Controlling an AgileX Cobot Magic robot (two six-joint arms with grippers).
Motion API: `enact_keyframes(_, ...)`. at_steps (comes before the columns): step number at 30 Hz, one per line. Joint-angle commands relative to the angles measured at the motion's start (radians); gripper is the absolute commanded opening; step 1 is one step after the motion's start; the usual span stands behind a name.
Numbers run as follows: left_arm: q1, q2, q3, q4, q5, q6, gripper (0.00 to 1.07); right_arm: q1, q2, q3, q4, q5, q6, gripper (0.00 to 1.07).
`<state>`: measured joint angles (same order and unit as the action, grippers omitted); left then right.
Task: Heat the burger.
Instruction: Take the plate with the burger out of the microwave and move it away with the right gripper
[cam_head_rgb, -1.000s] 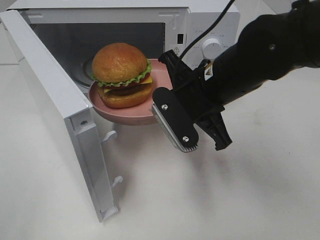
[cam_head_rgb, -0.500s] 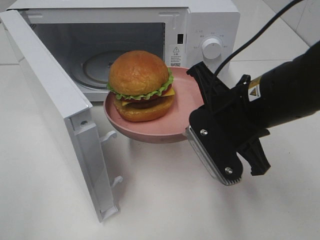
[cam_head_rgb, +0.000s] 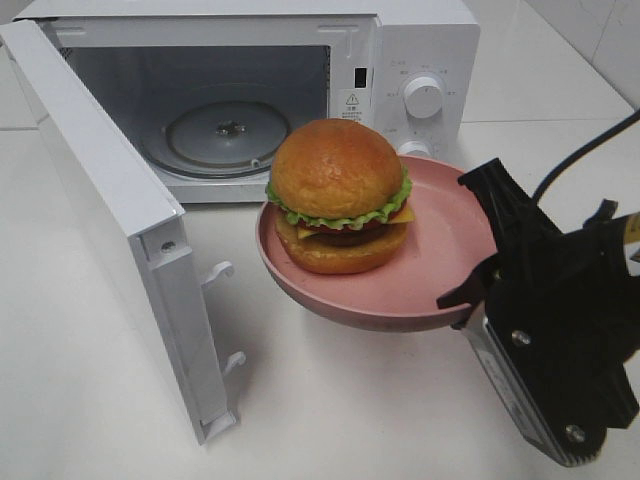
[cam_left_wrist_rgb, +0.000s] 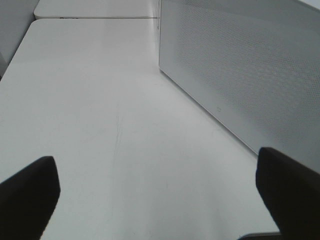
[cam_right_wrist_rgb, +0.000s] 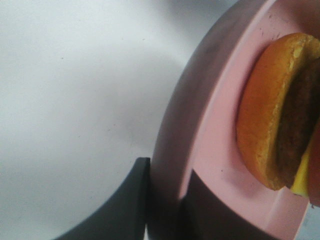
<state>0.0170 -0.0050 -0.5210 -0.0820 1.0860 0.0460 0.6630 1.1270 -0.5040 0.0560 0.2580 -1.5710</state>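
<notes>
Probably lab mock kitchen: microwave (cam_head_rgb: 250, 100) on bare white table (cam_head_rgb: 330, 400).

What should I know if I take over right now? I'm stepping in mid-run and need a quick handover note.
Right end effector: shut on the rim of the pink plate, holding it in the air in front of the microwave.
Left end effector: open, empty, beside the microwave's door panel, over bare table.
Burger: sits upright on the plate, toward its microwave side.
Microwave: door swung wide open, turntable bare.
Done: burger and plate are gripped, door is open.
Left: nothing is inside the microwave now; whether heating has happened cannot be told from these views.
</notes>
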Motion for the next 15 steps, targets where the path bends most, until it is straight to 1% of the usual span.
enact_keyframes(1, 0.003, -0.006, 0.003, -0.002, -0.013, 0.000, 1.00, 0.004, -0.080, 0.024, -0.056, -0.028, 0.076, 0.00)
enact_keyframes(2, 0.003, -0.006, 0.003, -0.002, -0.013, 0.000, 1.00, 0.004, -0.080, 0.024, -0.056, -0.028, 0.076, 0.00)
enact_keyframes(4, 0.003, -0.006, 0.003, -0.002, -0.013, 0.000, 1.00, 0.004, -0.153, 0.051, -0.109, 0.023, 0.141, 0.00)
enact_keyframes(7, 0.003, -0.006, 0.003, -0.002, -0.013, 0.000, 1.00, 0.004, -0.171, 0.058, -0.124, 0.035, 0.157, 0.00)
enact_keyframes(9, 0.003, -0.006, 0.003, -0.002, -0.013, 0.000, 1.00, 0.004, -0.246, 0.091, -0.150, 0.068, 0.210, 0.00)
enact_keyframes(11, 0.003, -0.006, 0.003, -0.002, -0.013, 0.000, 1.00, 0.004, -0.264, 0.099, -0.150, 0.079, 0.220, 0.00)
enact_keyframes(12, 0.003, -0.006, 0.003, -0.002, -0.013, 0.000, 1.00, 0.004, -0.298, 0.109, -0.163, 0.108, 0.238, 0.00)
enact_keyframes(13, 0.003, -0.006, 0.003, -0.002, -0.013, 0.000, 1.00, 0.004, -0.298, 0.109, -0.163, 0.108, 0.238, 0.00)
enact_keyframes(14, 0.003, -0.006, 0.003, -0.002, -0.013, 0.000, 1.00, 0.004, -0.333, 0.117, -0.189, 0.141, 0.263, 0.00)
enact_keyframes(15, 0.003, -0.006, 0.003, -0.002, -0.013, 0.000, 1.00, 0.004, -0.333, 0.117, -0.189, 0.141, 0.263, 0.00)
